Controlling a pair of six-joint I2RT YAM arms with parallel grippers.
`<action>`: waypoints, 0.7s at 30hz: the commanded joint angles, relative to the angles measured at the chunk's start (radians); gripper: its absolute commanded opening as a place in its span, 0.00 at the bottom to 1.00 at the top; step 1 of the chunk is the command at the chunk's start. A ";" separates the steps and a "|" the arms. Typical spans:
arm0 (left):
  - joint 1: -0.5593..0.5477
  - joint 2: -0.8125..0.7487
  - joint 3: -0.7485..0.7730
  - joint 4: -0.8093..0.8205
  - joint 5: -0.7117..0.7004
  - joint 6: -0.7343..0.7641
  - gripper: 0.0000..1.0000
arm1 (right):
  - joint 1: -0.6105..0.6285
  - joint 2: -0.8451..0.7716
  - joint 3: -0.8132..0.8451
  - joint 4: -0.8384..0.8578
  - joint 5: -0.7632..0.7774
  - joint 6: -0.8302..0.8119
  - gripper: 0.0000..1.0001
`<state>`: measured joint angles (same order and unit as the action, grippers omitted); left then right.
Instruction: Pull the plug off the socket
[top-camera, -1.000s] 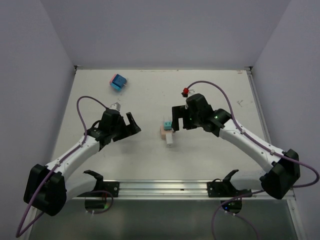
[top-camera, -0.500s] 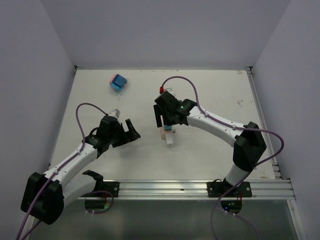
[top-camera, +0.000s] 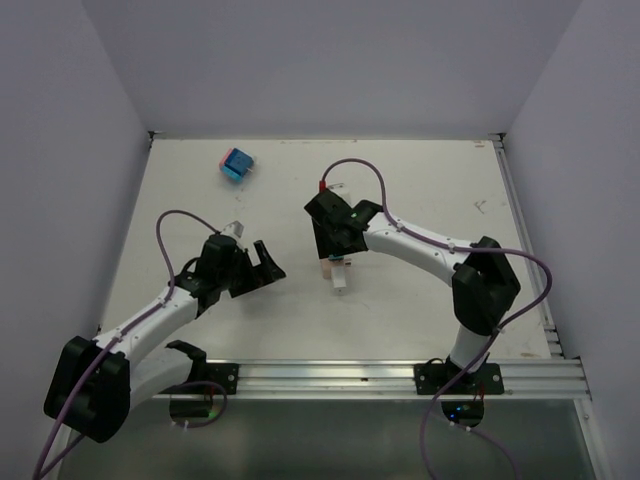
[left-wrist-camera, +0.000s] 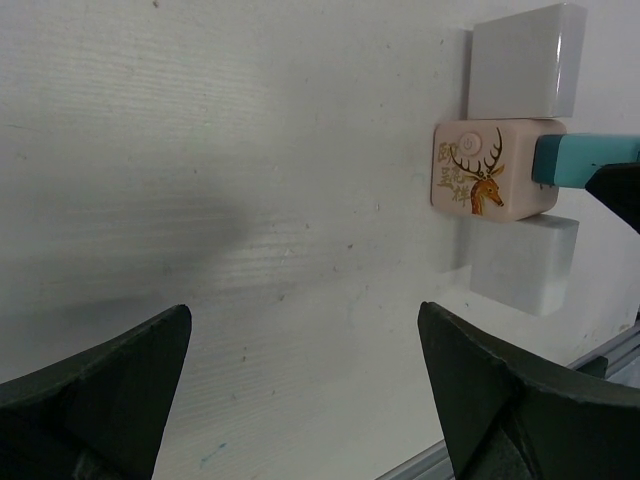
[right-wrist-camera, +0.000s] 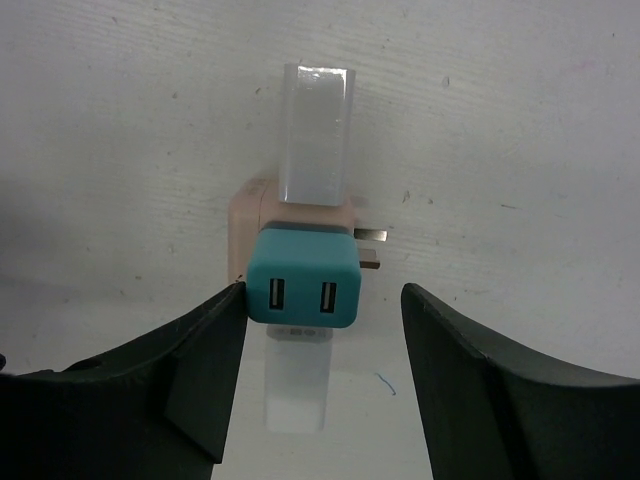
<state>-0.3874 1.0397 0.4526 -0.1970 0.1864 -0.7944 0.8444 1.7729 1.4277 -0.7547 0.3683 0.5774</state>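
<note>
Boxy teal plug w/ rounded edges in pink socket.

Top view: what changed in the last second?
The right gripper swung left and now straddles the teal plug, jaws open, nothing gripped yet. The left gripper drew back slightly, open. The plug is still seated in the pink socket; neither they nor the blue block have moved.
</note>
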 joint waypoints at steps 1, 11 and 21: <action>0.005 0.023 -0.002 0.087 0.034 -0.029 1.00 | 0.005 0.019 0.037 0.023 0.011 0.029 0.66; 0.001 0.134 0.017 0.180 0.082 -0.078 1.00 | 0.005 0.026 0.004 0.071 -0.026 0.042 0.41; -0.099 0.247 0.118 0.240 0.030 -0.137 1.00 | -0.002 -0.087 -0.147 0.207 -0.130 0.085 0.05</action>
<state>-0.4484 1.2560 0.5121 -0.0334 0.2363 -0.8902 0.8421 1.7386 1.3312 -0.6228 0.3172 0.6128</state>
